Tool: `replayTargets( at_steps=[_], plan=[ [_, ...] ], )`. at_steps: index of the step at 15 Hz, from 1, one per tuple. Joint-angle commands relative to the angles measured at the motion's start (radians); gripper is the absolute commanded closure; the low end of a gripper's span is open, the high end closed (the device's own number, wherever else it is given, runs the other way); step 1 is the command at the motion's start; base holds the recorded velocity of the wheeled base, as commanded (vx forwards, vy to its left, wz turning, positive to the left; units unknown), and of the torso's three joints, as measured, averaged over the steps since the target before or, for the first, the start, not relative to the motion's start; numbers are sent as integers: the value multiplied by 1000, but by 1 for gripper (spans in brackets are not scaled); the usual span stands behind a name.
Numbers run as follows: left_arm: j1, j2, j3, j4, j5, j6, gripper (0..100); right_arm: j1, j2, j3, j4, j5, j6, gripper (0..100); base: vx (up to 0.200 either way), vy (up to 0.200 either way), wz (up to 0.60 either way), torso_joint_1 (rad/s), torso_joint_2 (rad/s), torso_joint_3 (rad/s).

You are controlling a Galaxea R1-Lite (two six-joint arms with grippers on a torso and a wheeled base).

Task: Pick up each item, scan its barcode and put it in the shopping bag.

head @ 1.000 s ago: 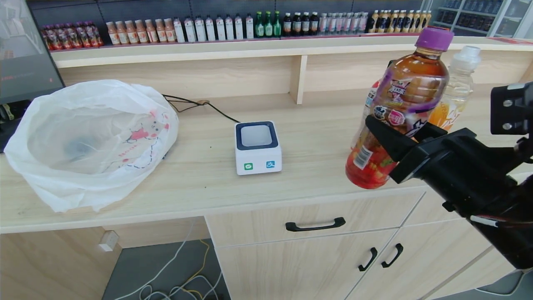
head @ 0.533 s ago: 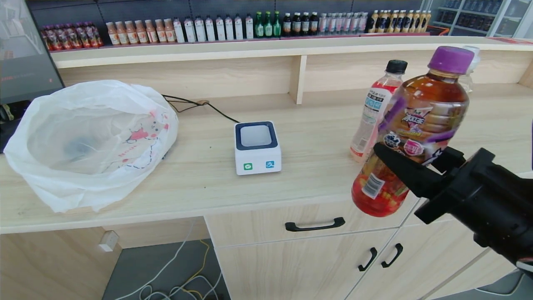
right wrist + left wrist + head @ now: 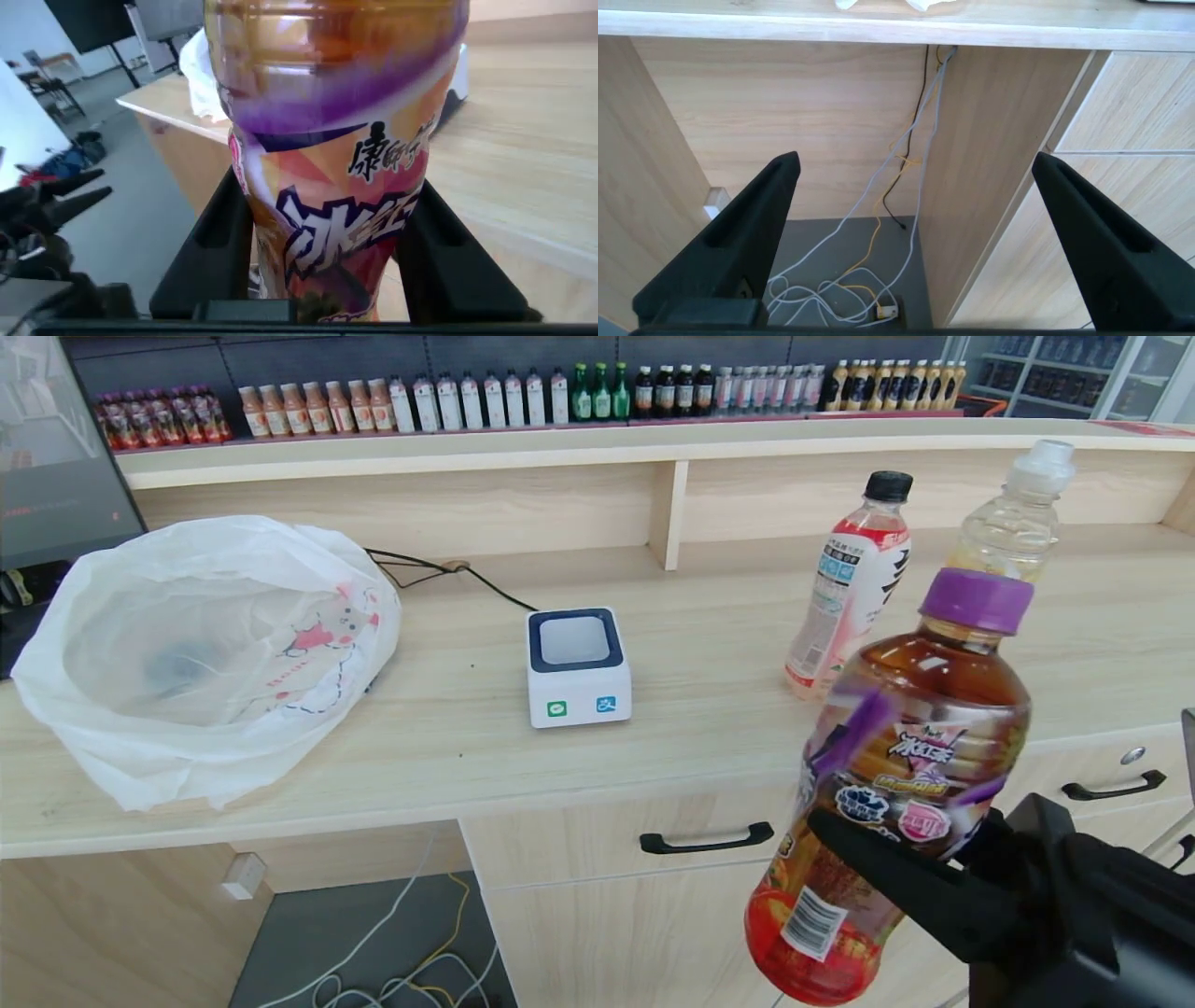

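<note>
My right gripper (image 3: 920, 849) is shut on a purple-capped tea bottle (image 3: 896, 775) with a red-orange lower label and a barcode low on its side. The bottle hangs nearly upright in front of the counter's front edge, over the drawers at the lower right. In the right wrist view the bottle (image 3: 336, 140) sits between the two black fingers (image 3: 215, 243). The white scanner (image 3: 578, 666) stands mid-counter. The white shopping bag (image 3: 201, 653) lies open at the left. My left gripper (image 3: 915, 243) is open below the counter, facing the cabinet recess.
A pink bottle with a black cap (image 3: 845, 588) and a clear bottle with a white cap (image 3: 1013, 518) stand at the counter's right. A cable (image 3: 448, 569) runs behind the scanner. A raised shelf (image 3: 560, 448) lines the back. Loose cables (image 3: 868, 280) lie on the floor.
My right gripper has carried the purple-capped bottle down and toward me, from above the counter's right side to in front of the drawers. The standing pink bottle is now mostly uncovered; the clear one is still partly hidden.
</note>
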Motion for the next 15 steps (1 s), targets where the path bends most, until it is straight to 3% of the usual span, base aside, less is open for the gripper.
replayTargets(
  at_steps=[1, 4, 8, 15],
  plan=[
    [0, 0, 0, 0, 0, 0, 0, 8, 10, -20, -1, 32, 65, 100, 0, 0, 0, 0, 0, 0],
    [0, 0, 0, 0, 0, 0, 0, 8, 13, -46, -1, 128, 219, 100, 0, 0, 0, 0, 0, 0],
    [0, 0, 0, 0, 0, 0, 0, 10, 97, -112, -24, 138, 400, 100, 0, 0, 0, 0, 0, 0],
    [-2, 0, 0, 0, 0, 0, 0, 106, 295, -192, -212, 138, 478, 100, 0, 0, 0, 0, 0, 0]
  ],
)
